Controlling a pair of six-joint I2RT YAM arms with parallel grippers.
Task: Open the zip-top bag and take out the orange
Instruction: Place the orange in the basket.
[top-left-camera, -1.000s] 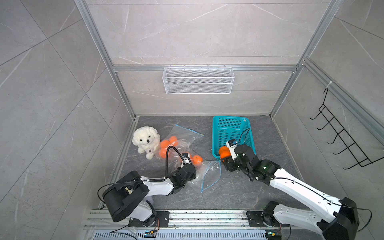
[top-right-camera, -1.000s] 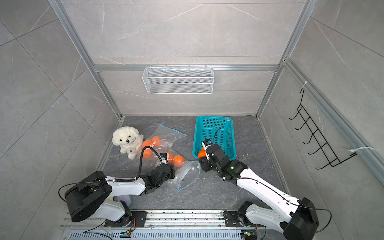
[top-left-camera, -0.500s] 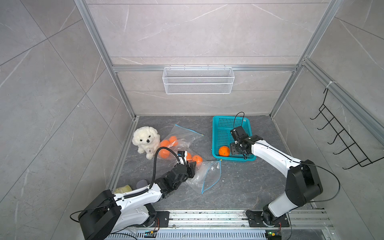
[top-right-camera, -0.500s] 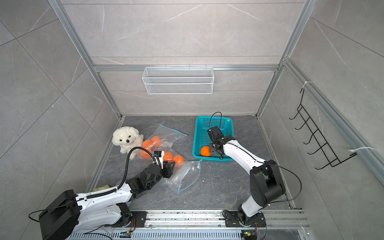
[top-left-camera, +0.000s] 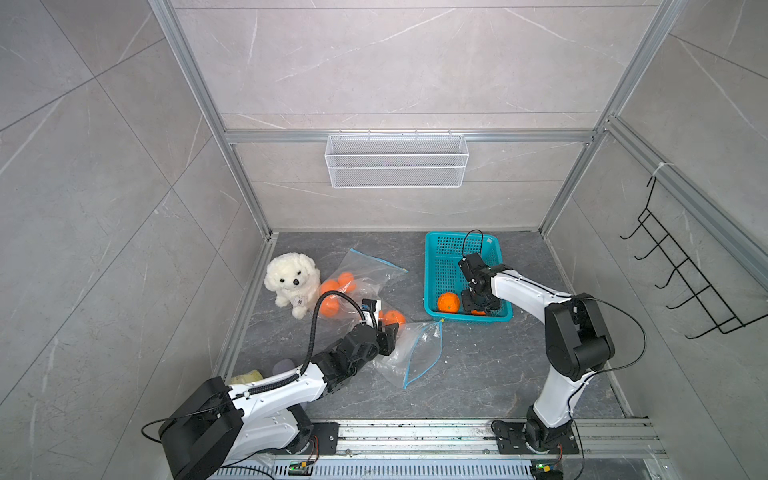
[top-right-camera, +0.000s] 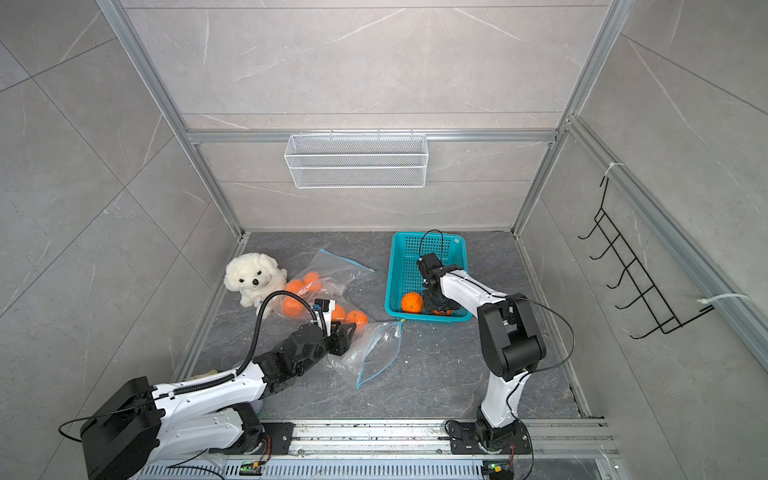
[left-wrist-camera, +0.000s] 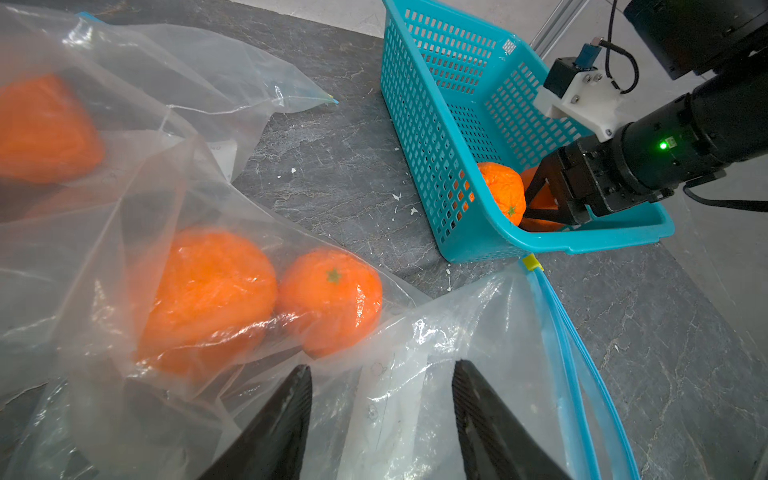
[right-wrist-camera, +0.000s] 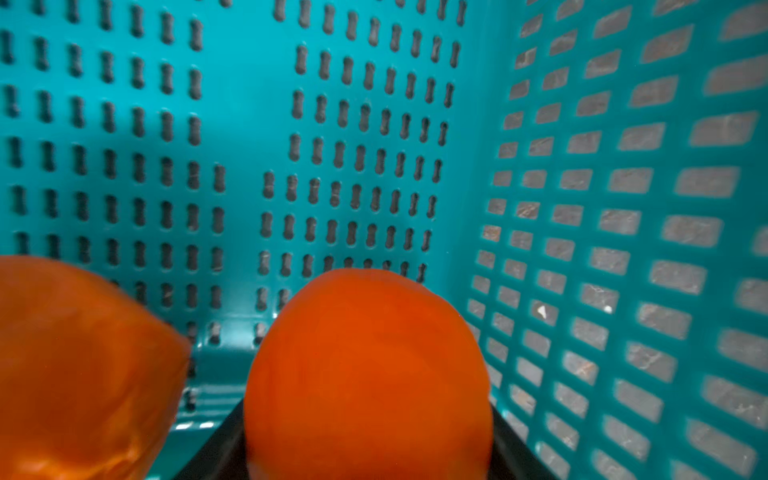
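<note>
A clear zip-top bag (top-left-camera: 419, 353) (top-right-camera: 376, 349) with a blue zip lies on the floor. My left gripper (top-left-camera: 390, 332) (left-wrist-camera: 382, 368) stands open over its edge, with only plastic (left-wrist-camera: 478, 332) below the parted fingers. My right gripper (top-left-camera: 478, 306) (top-right-camera: 438, 306) (right-wrist-camera: 368, 415) reaches into the teal basket (top-left-camera: 465, 318) (right-wrist-camera: 582, 208), shut on an orange (right-wrist-camera: 365, 365) (left-wrist-camera: 538, 195) low by the near wall. A second orange (top-left-camera: 449, 302) (left-wrist-camera: 500, 193) rests loose beside it. Two more oranges (left-wrist-camera: 208, 299) (left-wrist-camera: 330, 299) sit inside the zip-top bag.
A white plush dog (top-left-camera: 293, 282) sits at the left, next to bags with several oranges (top-left-camera: 340, 286). A wire shelf (top-left-camera: 397, 166) hangs on the back wall and a black hook rack (top-left-camera: 681, 282) on the right wall. Small soft things (top-left-camera: 282, 368) lie by the left arm.
The right gripper carried its orange from in front of the basket down into it. The left gripper opened and let go of the bag.
</note>
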